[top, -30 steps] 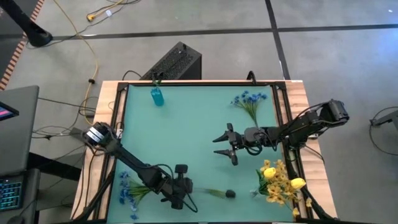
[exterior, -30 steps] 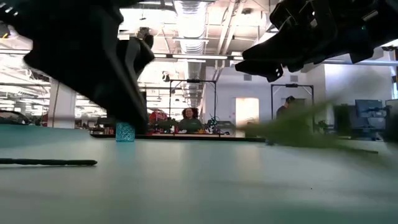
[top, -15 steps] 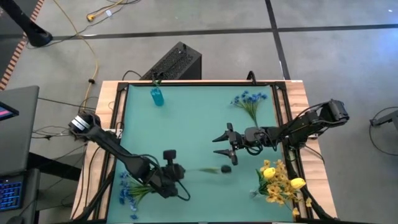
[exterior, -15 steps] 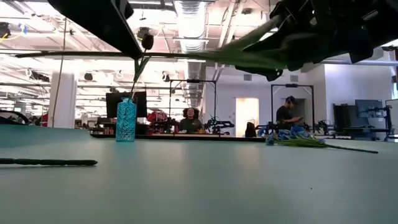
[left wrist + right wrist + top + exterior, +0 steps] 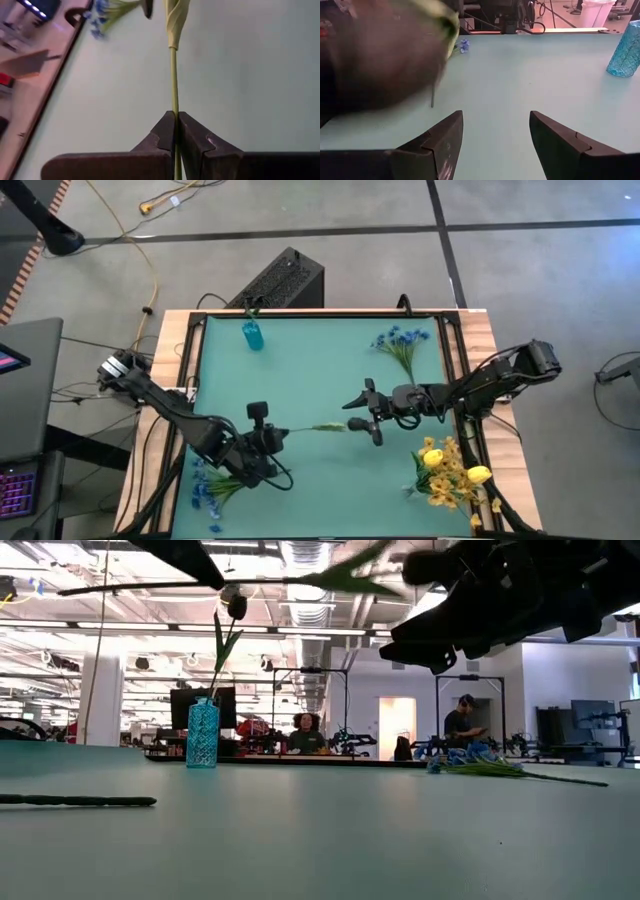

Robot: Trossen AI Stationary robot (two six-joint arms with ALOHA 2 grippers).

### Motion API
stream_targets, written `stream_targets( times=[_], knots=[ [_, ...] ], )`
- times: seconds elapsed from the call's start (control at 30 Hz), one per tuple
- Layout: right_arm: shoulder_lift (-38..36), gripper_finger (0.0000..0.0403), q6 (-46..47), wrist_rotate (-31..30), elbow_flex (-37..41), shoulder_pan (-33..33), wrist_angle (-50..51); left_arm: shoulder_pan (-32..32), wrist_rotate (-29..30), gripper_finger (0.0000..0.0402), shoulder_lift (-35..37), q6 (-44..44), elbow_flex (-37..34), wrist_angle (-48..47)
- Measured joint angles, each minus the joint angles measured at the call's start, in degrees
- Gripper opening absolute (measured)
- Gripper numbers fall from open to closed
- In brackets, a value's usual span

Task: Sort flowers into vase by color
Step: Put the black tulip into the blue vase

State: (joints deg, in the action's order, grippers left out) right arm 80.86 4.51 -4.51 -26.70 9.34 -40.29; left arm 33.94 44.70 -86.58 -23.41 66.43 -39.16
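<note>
teal table (image 5: 300, 370) amid grey floor (image 5: 400, 270), cables (image 5: 140, 250)

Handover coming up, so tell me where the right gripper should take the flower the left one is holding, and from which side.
Best on the bare stem, between the left gripper and the leaf. The flower hangs level above the table, bud end toward the open right gripper, which likely should close across the thin stem from the side. The soft leaf and bud would probably crush or slip.

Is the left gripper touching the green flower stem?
Touching. In the left wrist view the left gripper has its jaws closed on the thin green stem, which passes straight between them.
</note>
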Motion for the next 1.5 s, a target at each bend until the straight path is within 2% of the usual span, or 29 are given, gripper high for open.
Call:
stream_targets(
  times=[0.13, 0.3, 0.43, 0.57, 0.77, 0.9, 1.1, 1.33, 1.5],
  knots=[
    [0.0, 0.0255, 0.0, 0.0, 0.0, 0.0, 0.0, -1.0, 0.9, 0.0000, 1.9, 2.5, -0.6, 0.2],
    [0.0, 0.0255, 0.0, 0.0, 0.0, 0.0, 0.0, -2.3, 3.7, 0.0000, 6.9, 2.1, -6.0, 1.5],
    [0.0, 0.0255, -0.1, 0.0, 0.0, 0.0, 0.1, -2.3, 6.1, 0.0000, 14.3, 4.9, -13.4, 11.8],
    [0.0, 0.0255, -0.5, 0.0, 0.0, -0.1, 0.0, -3.5, 6.0, 0.0000, 22.1, 10.2, -21.8, 27.2],
    [0.0, 0.0255, -0.5, 0.0, 0.0, -0.6, -0.1, -7.6, -1.1, 0.0000, 28.6, 15.8, -31.7, 44.6],
    [0.0, 0.0255, -0.4, 0.0, 0.0, -0.9, -0.9, -10.9, -5.1, 0.0000, 28.8, 16.4, -35.4, 51.1],
    [0.0, 0.0255, -2.1, 0.0, 0.0, -1.4, -6.8, -16.1, -12.1, 0.0000, 25.1, 20.3, -38.8, 67.0],
    [0.0, 0.0255, -4.2, 0.4, 0.0, -6.8, -16.5, -20.6, -12.9, 0.0000, 20.0, 24.5, -39.3, 77.4],
    [1.4, 0.0255, -0.7, 9.6, -2.3, -11.9, -18.6, -24.1, -15.2, 0.0000, 14.7, 26.9, -39.3, 87.7]
  ],
)
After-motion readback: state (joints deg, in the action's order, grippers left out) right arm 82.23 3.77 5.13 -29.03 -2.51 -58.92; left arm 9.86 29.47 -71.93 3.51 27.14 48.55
